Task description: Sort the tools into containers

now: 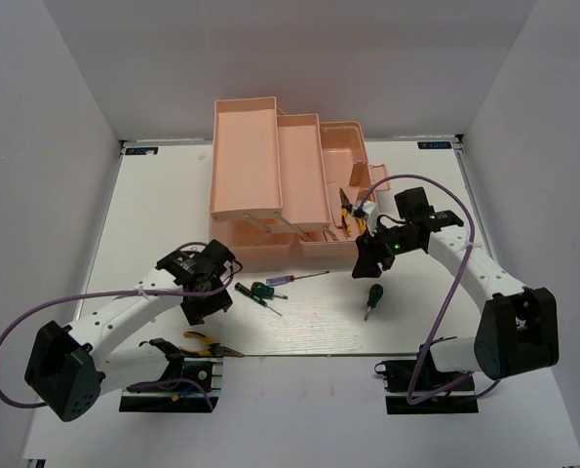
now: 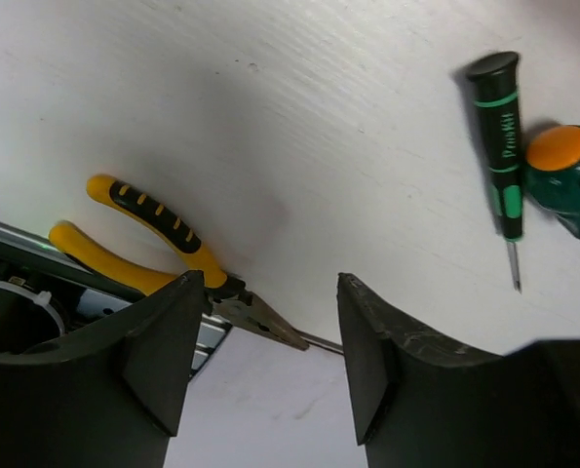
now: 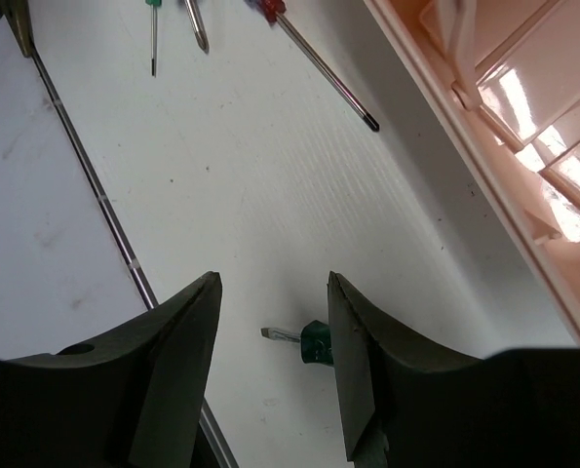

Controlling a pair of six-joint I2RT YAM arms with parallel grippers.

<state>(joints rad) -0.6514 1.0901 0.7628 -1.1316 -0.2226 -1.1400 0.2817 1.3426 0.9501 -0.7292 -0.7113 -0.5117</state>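
Note:
The salmon-pink toolbox (image 1: 246, 156) stands open at the back, with yellow-handled pliers (image 1: 346, 210) in its right part. A second pair of yellow pliers (image 1: 204, 341) (image 2: 153, 229) lies at the table's near edge, below my open, empty left gripper (image 1: 207, 302) (image 2: 270, 280). A thin green-black screwdriver (image 2: 504, 146) and an orange-capped green one (image 2: 562, 180) lie together (image 1: 260, 292). Beside them is a thin blue-purple-handled screwdriver (image 1: 291, 279) (image 3: 319, 58). A stubby green screwdriver (image 1: 371, 297) (image 3: 304, 341) lies below my open right gripper (image 1: 369, 261) (image 3: 272, 280), partly hidden by one finger.
White walls close in the table on the left, right and back. A metal strip (image 3: 95, 175) runs along the table's near edge. The arm bases and their cables sit at the front corners. The toolbox side wall (image 3: 494, 146) is close to the right gripper.

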